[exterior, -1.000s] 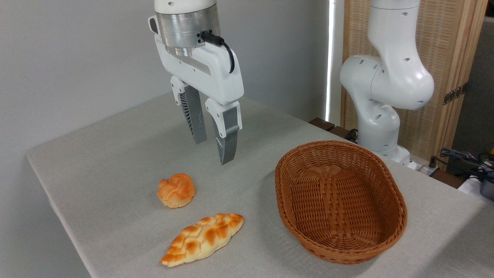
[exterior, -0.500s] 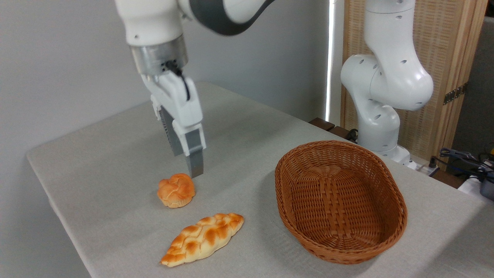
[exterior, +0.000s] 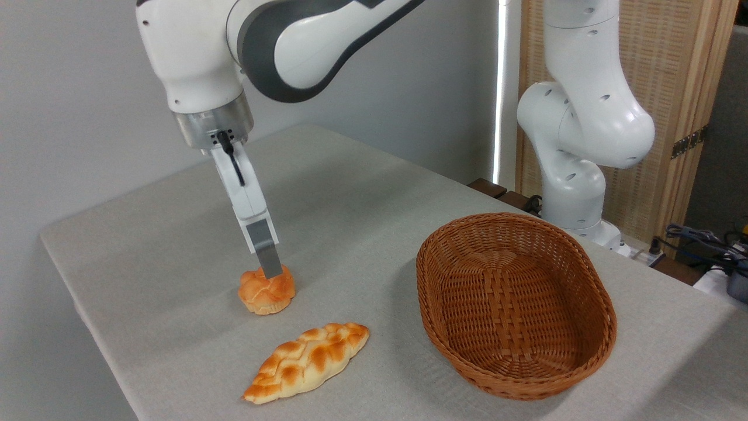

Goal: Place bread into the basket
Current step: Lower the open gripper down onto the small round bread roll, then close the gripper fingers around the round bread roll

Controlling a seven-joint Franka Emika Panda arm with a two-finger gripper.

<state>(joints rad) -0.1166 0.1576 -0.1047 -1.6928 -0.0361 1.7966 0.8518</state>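
I see the gripper [exterior: 270, 270] angled down from the upper left, its wrist high and its tip right at the top of the bread [exterior: 266, 290]. From this side-on angle only one grey finger [exterior: 266, 257] shows, edge-on; the other one is hidden behind it, so I cannot tell whether the fingers are spread or pressed together, or whether they have any hold on the bun. The finger's lower end overlaps the bun's upper crust in my view, touching or just over it.

The bread sits on the grey table [exterior: 362, 210], toward the left and a little nearer than the middle. It is a small round knotted bun, golden orange with paler creases, resting flat on its base. Just nearer to me and slightly right lies a braided loaf [exterior: 308, 362], long and pointed, lying at a slant, apart from the bun.

The basket [exterior: 515, 304] stands on the right side of the table, well apart from the bun. It is oval, brown wicker with sloping sides, upright, and I see only its woven floor inside.

Behind the basket, at the far right edge, rises the white robot base [exterior: 575, 158], in front of a slatted wooden screen [exterior: 678, 88].
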